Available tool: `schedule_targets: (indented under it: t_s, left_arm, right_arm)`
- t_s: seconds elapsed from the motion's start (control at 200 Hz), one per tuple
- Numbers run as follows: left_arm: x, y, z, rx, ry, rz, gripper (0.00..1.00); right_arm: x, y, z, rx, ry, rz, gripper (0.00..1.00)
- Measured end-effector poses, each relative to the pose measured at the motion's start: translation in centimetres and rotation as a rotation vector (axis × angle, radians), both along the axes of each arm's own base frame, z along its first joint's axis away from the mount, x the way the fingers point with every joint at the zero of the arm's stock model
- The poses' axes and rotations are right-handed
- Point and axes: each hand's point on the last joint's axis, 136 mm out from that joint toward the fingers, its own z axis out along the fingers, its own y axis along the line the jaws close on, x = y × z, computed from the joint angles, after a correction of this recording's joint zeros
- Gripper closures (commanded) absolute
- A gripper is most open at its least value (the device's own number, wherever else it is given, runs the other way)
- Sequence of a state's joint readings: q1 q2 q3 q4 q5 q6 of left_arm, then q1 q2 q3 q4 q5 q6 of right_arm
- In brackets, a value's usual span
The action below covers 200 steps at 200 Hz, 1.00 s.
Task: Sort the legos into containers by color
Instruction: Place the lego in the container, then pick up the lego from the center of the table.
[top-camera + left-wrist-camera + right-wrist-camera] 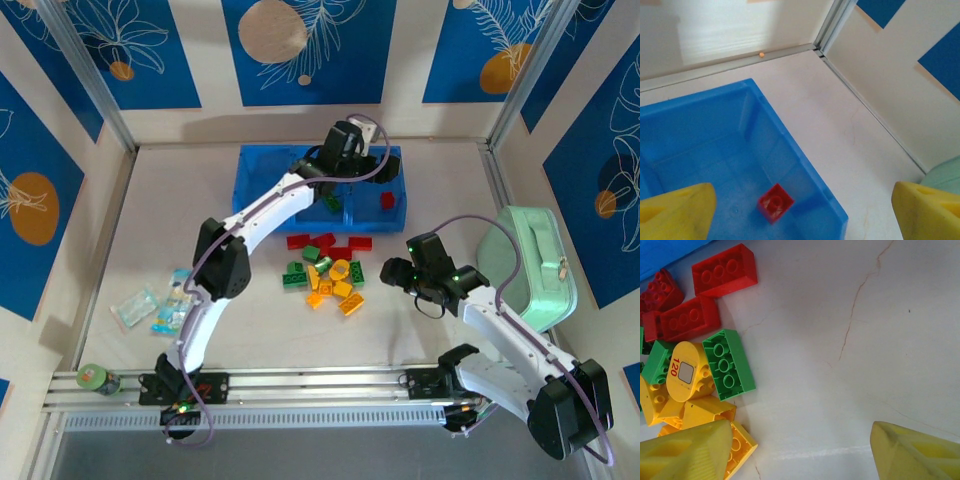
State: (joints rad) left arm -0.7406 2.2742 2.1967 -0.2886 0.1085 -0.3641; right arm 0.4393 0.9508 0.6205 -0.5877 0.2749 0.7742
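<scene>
The containers [262, 188] are joined blue bins at the back of the table. A red lego [775, 202] lies on the floor of the right bin [790, 135], and a green lego [332, 203] lies in the middle one. My left gripper [802, 215] hovers open above the right bin [360, 165], nothing between its yellow fingers [677, 210]. A pile of red, green and yellow legos [325, 270] sits in front of the bins. My right gripper [800, 452] is open over bare table just right of the pile [393, 272], both fingers clear of the yellow bricks [740, 445].
A mint-green pouch [525, 265] lies at the right. A clear plastic bag [155, 305] lies at the left, and a small green round object [92, 378] sits by the front rail. Walls enclose the table on three sides.
</scene>
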Motion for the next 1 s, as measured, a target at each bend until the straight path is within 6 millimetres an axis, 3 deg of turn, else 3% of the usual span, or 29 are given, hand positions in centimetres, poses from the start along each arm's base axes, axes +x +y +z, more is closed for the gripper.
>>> schedule_targets:
  t_s: [0.135,0.345,0.455,0.555,0.83,0.906,1.001]
  left_arm:
    - [-3.0,2.1,1.4,0.022,-0.005,-0.008,0.11]
    - [-8.4,8.5,5.8,0.005,-0.085,0.043,0.11]
    - [-10.5,11.6,6.3,0.010,-0.106,0.086,0.12]
    - [-12.3,14.3,3.8,0.049,-0.081,0.125,0.14]
    - [-17.4,22.2,-9.3,0.211,0.155,0.241,0.20]
    - [-18.6,24.4,-11.0,0.216,0.193,0.283,0.20]
    - [-19.9,26.0,-11.7,0.201,0.210,0.317,0.21]
  right_arm:
    - [0.0,0.0,-0.1,-0.004,0.002,0.010,0.26]
    - [0.1,0.7,-0.2,-0.016,0.019,0.058,0.26]
    - [0.6,1.8,-0.2,-0.023,0.035,0.104,0.29]
    - [1.2,3.1,-0.4,-0.029,0.065,0.149,0.33]
    - [4.5,6.8,-0.4,-0.065,0.102,0.233,0.30]
    - [6.0,7.2,-0.7,-0.086,0.112,0.232,0.29]
    - [7.6,7.6,-1.2,-0.117,0.124,0.229,0.24]
